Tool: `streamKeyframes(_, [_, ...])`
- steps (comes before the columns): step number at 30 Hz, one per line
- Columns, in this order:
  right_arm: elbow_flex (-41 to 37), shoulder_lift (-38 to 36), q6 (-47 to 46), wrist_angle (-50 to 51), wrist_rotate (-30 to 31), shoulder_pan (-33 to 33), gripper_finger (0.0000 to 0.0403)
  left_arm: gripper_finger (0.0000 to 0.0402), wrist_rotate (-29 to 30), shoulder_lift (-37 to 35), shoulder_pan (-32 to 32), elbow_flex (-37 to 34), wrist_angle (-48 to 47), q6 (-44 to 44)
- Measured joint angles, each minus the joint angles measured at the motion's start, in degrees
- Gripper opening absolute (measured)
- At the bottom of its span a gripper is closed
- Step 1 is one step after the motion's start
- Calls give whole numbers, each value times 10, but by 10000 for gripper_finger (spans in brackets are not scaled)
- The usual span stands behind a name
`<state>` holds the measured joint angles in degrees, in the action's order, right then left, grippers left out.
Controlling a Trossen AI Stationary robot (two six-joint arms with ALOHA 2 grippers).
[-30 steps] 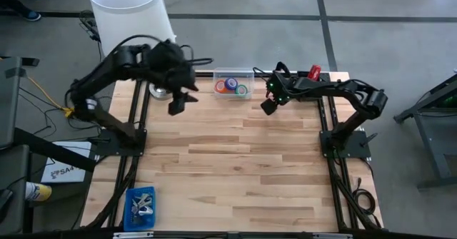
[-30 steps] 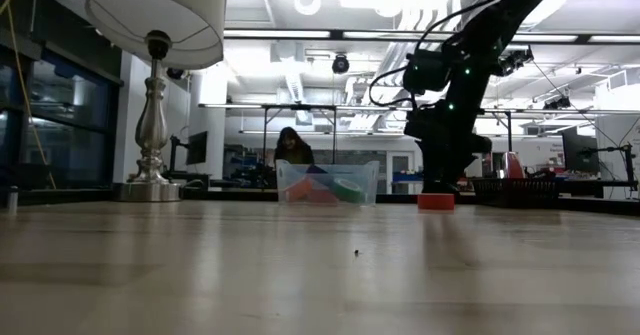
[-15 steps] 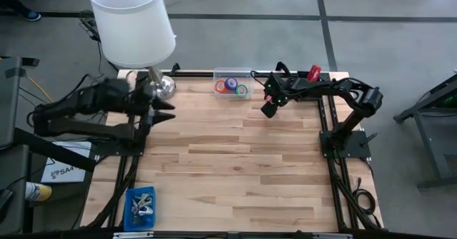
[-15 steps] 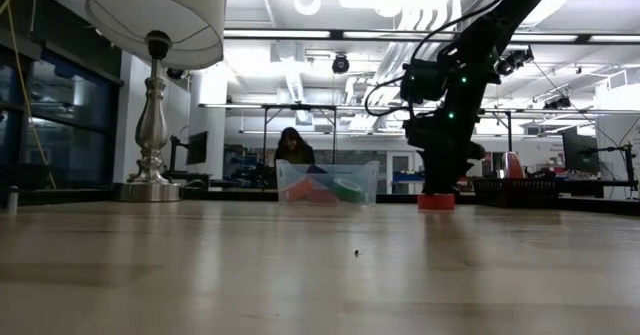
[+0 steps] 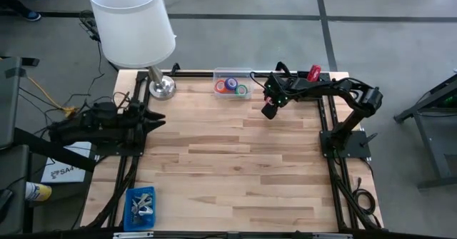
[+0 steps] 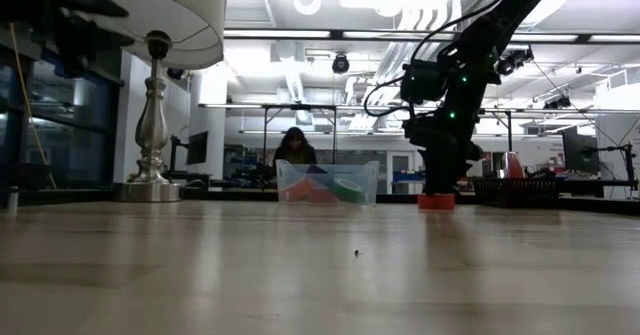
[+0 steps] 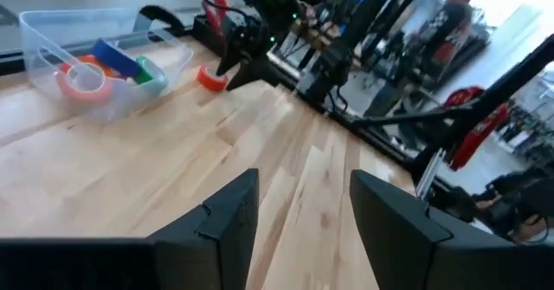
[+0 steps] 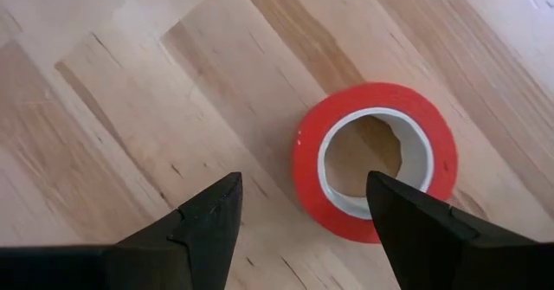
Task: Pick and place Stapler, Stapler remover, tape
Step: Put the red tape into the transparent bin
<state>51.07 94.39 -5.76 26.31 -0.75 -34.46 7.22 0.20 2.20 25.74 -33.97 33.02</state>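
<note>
Left gripper [image 7: 299, 208] fingers spread over wooden table [image 7: 130, 177], clear bin [image 7: 95, 65] holding tape rolls [image 7: 82, 75], right gripper [image 7: 241, 61] over red roll [image 7: 210, 78]

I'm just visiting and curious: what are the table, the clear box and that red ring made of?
The table looks like pale, matte wood: joined planks with visible grain. The box seems to be thin clear plastic, since the coloured rolls inside show through its walls. The red ring looks like a tape roll, smooth red film wound on a whitish core, perhaps card or plastic.

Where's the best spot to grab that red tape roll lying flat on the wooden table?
Probably from straight above: the red tape roll lies flat, hole up. Close across its outer rim, or put one finger in the hole. The open right gripper hovers just beside it.
</note>
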Motion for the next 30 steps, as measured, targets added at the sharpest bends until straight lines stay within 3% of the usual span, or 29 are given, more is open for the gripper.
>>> streamKeyframes(14, [0, 0, 2, 10, -11, 20, 239, 177, -22, 18, 0, -199, 211, -23])
streamKeyframes(17, [0, 0, 4, 13, -12, 21, 239, 177, -25, 18, 0, -209, 247, -42])
streamKeyframes(30, [-3, 0, 140, 33, -13, 23, 232, 177, -22, 35, 0, -208, 239, -118])
